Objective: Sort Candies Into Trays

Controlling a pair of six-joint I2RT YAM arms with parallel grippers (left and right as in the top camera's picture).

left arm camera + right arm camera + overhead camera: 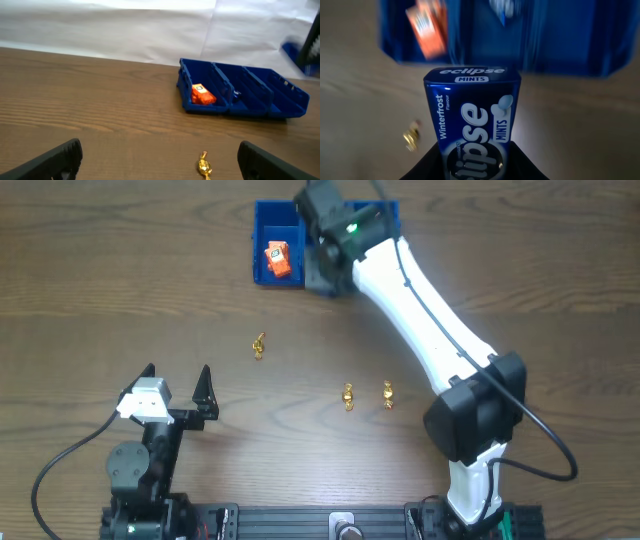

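Note:
A blue tray [268, 225] with three compartments stands at the far side of the table. An orange candy [278, 258] lies in its left compartment, and a blue item [507, 10] lies in the middle one. My right gripper [472, 162] is shut on a dark blue mint tin [472, 120], held upright just in front of the tray [570, 55]. Three gold-wrapped candies lie on the table: one on the left [259, 346] and two side by side [348, 396] [387, 394]. My left gripper [178, 385] stands open near its base, far from the tray [240, 92].
The wooden table [120, 280] is bare on the left and the far right. A white wall [125, 30] rises behind the table's far edge. The right arm [430, 310] stretches diagonally over the right half of the table.

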